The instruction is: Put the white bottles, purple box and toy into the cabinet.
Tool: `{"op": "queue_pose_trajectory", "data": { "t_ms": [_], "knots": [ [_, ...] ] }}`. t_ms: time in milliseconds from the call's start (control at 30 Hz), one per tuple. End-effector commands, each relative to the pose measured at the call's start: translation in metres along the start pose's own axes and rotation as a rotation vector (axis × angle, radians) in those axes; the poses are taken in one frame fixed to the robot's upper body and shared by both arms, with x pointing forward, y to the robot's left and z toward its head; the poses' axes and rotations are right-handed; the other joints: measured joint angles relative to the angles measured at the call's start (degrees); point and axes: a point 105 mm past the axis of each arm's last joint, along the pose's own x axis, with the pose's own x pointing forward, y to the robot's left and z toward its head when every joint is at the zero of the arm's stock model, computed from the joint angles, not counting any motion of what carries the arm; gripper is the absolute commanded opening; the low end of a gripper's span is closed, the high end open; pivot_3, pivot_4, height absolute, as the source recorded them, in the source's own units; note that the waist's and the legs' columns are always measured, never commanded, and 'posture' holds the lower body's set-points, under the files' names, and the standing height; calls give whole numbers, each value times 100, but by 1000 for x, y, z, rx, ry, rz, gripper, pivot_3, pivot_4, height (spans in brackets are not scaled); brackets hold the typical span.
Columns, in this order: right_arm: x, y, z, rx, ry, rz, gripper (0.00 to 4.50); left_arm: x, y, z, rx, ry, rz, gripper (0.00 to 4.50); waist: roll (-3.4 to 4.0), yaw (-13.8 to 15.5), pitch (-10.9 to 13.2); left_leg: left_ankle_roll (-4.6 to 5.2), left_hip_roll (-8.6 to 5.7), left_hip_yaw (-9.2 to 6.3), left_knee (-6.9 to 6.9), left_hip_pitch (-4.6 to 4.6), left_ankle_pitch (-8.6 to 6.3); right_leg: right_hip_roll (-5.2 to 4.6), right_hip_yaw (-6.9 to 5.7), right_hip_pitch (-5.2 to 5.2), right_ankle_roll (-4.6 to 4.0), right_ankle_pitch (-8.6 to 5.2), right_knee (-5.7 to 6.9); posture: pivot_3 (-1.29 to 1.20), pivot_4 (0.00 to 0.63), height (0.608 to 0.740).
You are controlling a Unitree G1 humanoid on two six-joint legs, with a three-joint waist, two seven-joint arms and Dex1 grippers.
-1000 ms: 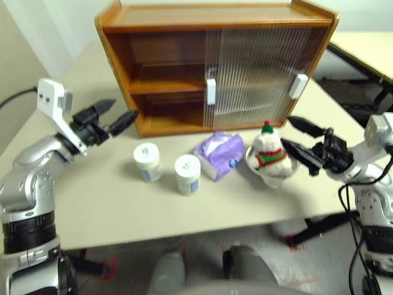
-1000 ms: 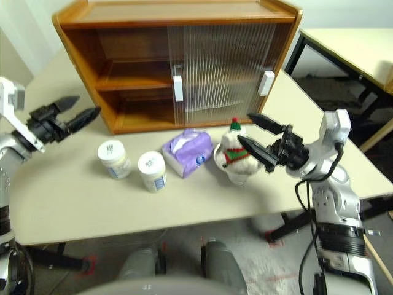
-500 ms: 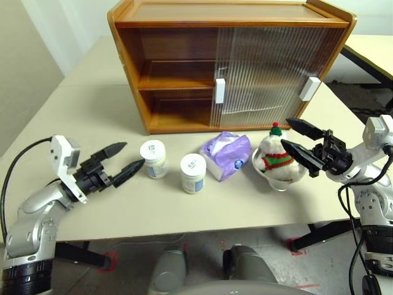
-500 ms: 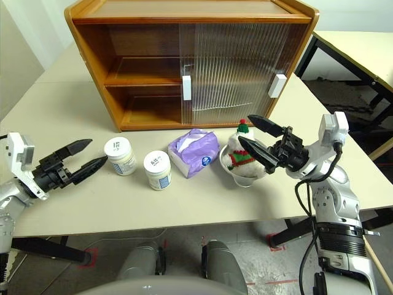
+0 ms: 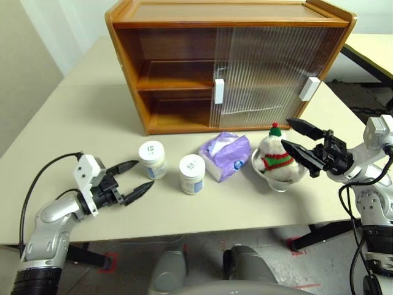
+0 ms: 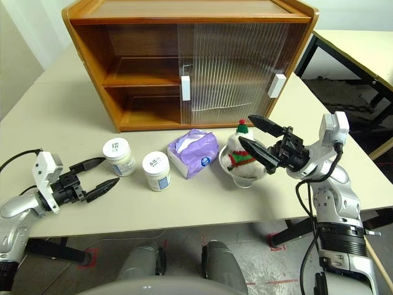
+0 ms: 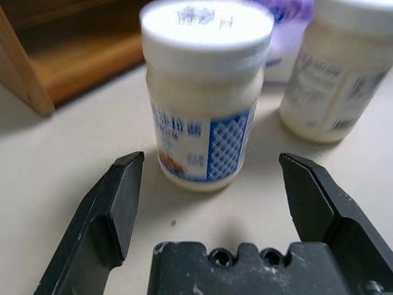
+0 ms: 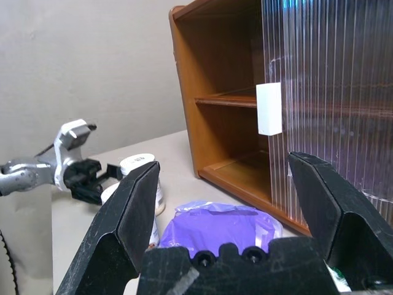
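Dead ahead of the left gripper point(image 5: 131, 176), between its spread fingertips but not yet touched: the nearer white bottle point(image 5: 151, 160), upright on the table point(image 5: 92, 123). From that bottle, the second white bottle point(image 5: 191, 174) stands just beside, then the purple box point(image 5: 225, 155) and the toy point(image 5: 274, 157); the cabinet point(image 5: 228, 64) is behind, its left half open. Right gripper point(image 5: 299, 147) is spread wide and empty at the toy. Left arm is clearly nearer; a straight push forward should seat the bottle.

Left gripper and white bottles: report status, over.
Left gripper open, level with the leftmost white bottle, not touching. Right gripper open, empty, beside the toy. Nothing in the cabinet; its left half stands open. Path unobstructed.
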Motion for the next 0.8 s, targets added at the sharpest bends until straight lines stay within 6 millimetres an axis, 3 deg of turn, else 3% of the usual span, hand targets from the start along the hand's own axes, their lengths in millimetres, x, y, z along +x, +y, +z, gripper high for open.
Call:
{"op": "queue_pose_trajectory", "data": {
  "t_ms": [33, 67, 500, 600, 667, 800],
  "knots": [
    [-1, -1, 0, -15, 19, 5, 4500, 10, -2, -10, 3, 11, 2, 4477, 0, 1, 0, 0, 0, -1, -2, 0, 0, 1, -1, -2, 8, 3, 0, 151, 4, 740],
    [-1, -1, 0, -14, 20, 6, 4500, 13, -3, -14, 4, 18, -2, 4477, 1, 2, -1, 0, 0, -1, -4, 0, 0, 1, -2, -5, 45, 23, 0, 149, 4, 740],
    [-1, 1, -3, -5, 33, 7, 4500, 48, -5, -18, 29, 7, -23, 4477, 10, 24, -6, 0, -3, 3, -9, -8, 0, -1, 2, -10, 62, 36, -17, 146, 7, 740],
    [-1, 1, -3, -8, 32, 7, 4500, 53, -4, -14, 37, -4, -19, 3912, 16, 28, -12, 1, -5, 2, -8, -8, 1, 0, 1, -8, 63, 37, -18, 144, 1, 740],
    [-1, 2, -3, -10, 32, 8, 4500, 54, -4, -14, 40, -1, -21, 3180, 18, 22, -14, 2, -5, 2, -8, -9, 1, 1, 2, -8, 64, 37, -19, 142, 0, 740],
    [-1, 1, -2, -13, 34, 5, 4500, 55, -5, -14, 39, -3, -25, 3085, 21, 28, -16, 7, -6, 2, -9, -11, 4, 0, 2, -8, 64, 37, -23, 140, 2, 740]
  ]
}}
